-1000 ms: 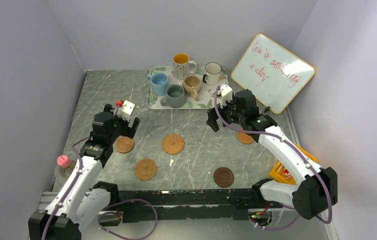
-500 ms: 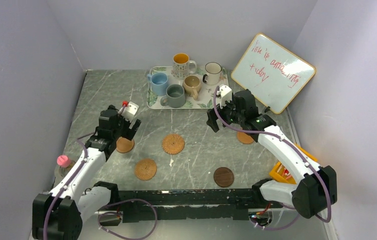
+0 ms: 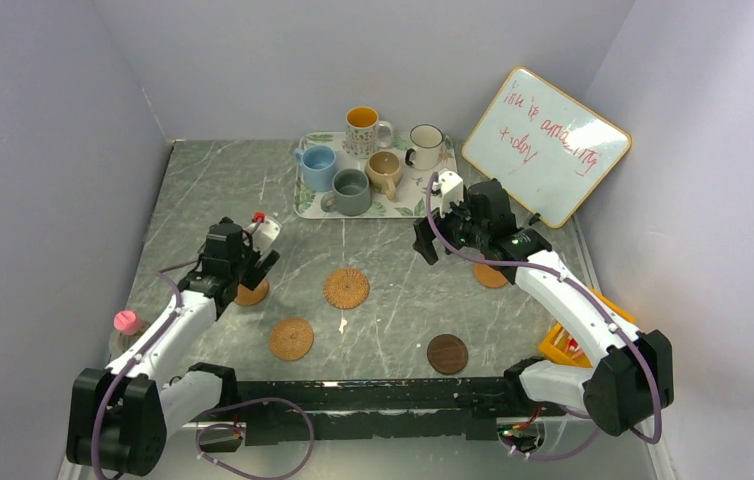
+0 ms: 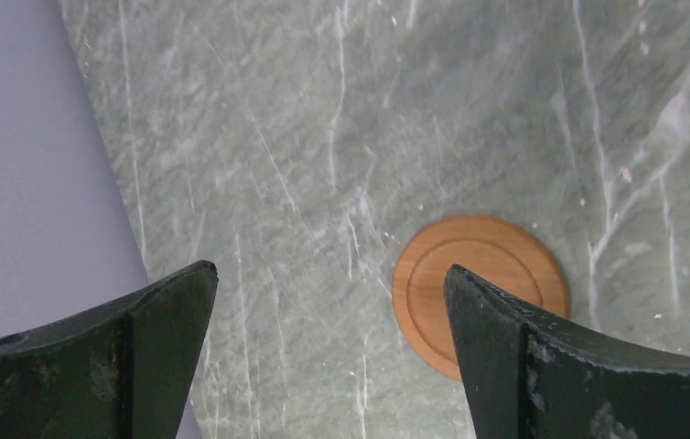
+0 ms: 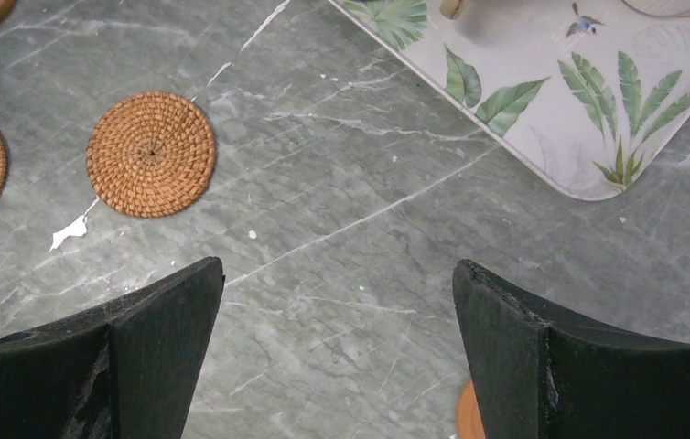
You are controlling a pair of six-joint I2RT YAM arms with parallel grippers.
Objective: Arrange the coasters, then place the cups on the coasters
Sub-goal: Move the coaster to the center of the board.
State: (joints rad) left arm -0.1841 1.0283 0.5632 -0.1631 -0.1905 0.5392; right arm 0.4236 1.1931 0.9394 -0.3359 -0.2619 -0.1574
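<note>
Left gripper: jaws stood wide, empty, over the grey marble table.
Smooth tan wooden coaster: lay flat, partly under that gripper's right finger.
Near woven rattan coaster and far woven rattan coaster: lay apart, left of centre.
Dark brown smooth coaster: lay by the near edge.
Leaf-print tray: held all five handled cups, far side.
Right gripper: jaws wide, empty, near the tray's corner.
Tan round coaster: partly hidden under the right arm.

Matt grey veined stone-look tabletop, smooth wooden coaster at four o'clock in left wrist view, rough woven rattan coaster at ten o'clock in right wrist view, glossy glazed mugs
</note>
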